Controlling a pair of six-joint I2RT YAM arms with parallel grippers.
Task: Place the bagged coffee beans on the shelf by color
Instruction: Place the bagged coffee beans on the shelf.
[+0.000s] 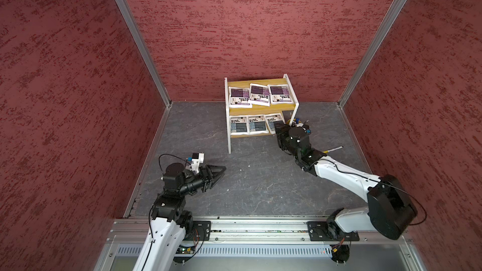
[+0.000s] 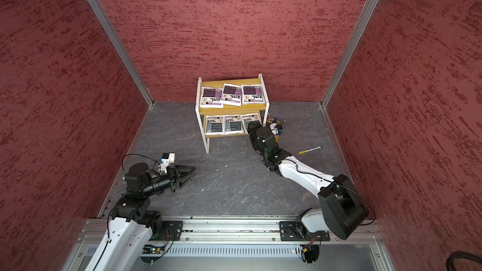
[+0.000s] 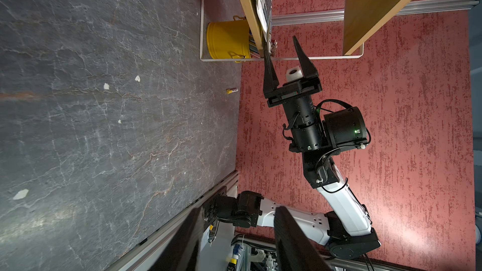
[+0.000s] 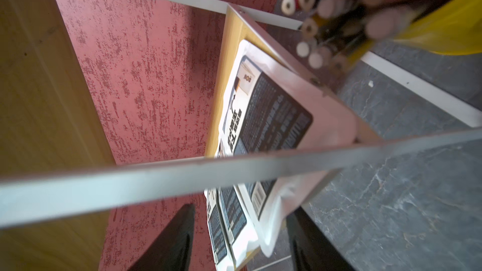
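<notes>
Judging from how the pouches lie, the sorting is at its last placement: three purple-label pouches (image 1: 259,94) cover the upper board of the shelf (image 1: 260,111), and two grey-blue pouches (image 1: 247,125) sit side by side on the lower board, beyond the third grey-blue pouch (image 1: 273,120) that lies directly ahead of the right gripper (image 3: 281,44). That pouch lies slightly askew, its near end between the jaws. The jaws stand wide with a gap on either side, so nothing is gripped; the pouch rests on the board by its own weight. The left gripper (image 1: 221,170) hangs over the bare table well back from the shelf, jaws partly apart and empty. What remains, I think, is the withdrawal: the right hand should back straight out from between the boards, keeping its lower finger off the pouch's loose edge so as not to drag it forward. The white frame leg (image 4: 234,168) crosses just in front of the wrist, and the yellow pen cup (image 3: 224,39) stands close on its outer side, so a sideways swing looks risky.
</notes>
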